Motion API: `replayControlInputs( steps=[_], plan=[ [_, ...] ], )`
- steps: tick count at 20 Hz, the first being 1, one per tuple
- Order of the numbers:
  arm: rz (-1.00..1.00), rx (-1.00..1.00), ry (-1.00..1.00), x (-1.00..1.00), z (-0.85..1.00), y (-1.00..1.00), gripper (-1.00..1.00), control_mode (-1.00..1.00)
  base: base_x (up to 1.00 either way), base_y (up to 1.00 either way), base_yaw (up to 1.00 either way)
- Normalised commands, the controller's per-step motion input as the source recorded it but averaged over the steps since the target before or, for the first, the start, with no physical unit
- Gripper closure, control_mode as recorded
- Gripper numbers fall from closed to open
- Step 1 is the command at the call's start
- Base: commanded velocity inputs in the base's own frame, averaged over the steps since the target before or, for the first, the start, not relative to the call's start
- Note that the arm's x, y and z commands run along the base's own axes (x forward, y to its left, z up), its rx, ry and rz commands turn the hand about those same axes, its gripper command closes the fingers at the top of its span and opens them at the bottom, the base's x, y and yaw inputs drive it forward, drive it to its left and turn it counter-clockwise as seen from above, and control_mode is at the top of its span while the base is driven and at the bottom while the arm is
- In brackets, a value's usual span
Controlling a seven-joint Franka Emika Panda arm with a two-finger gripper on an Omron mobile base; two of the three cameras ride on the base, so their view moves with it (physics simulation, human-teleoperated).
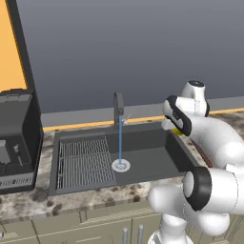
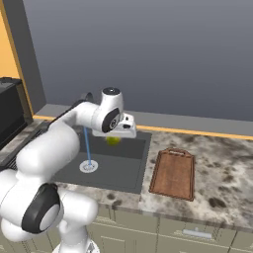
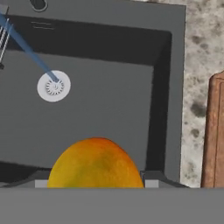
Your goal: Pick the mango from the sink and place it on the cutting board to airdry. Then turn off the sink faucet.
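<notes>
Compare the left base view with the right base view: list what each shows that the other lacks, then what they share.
Left base view alone: the ribbed wire rack in the sink.

Right base view alone: the whole cutting board, bare, on the counter right of the sink.

Both: the sink, a black appliance on the counter's left end, the running water stream hitting the drain, and the mango at the end effector, above the basin.

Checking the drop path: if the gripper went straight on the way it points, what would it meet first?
Probably the sink floor: the gripper, shut on the mango, points down into the basin, right of the drain. Depth is unclear.
</notes>
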Motion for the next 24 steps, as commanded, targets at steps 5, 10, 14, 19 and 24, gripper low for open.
replayControlInputs(
  steps=[5, 10, 14, 19, 24],
  plan=[
    [-0.33, 0.01, 0.02, -0.04, 0.0, -0.25, 1.0, -1.0, 0.0, 0.0, 0.0],
    [-0.27, 0.0, 0.0, -0.01, -0.05, -0.21, 1.0, -1.0, 0.0, 0.0, 0.0],
    [-0.21, 0.0, 0.01, 0.0, -0.1, -0.45, 1.0, -1.0, 0.0, 0.0, 0.0],
    [-0.16, 0.01, 0.0, 0.0, -0.06, -0.53, 1.0, -1.0, 0.0, 0.0, 0.0],
    [-0.07, 0.01, 0.0, 0.0, -0.07, -0.45, 1.0, -1.0, 0.0, 0.0, 0.0]
  ],
)
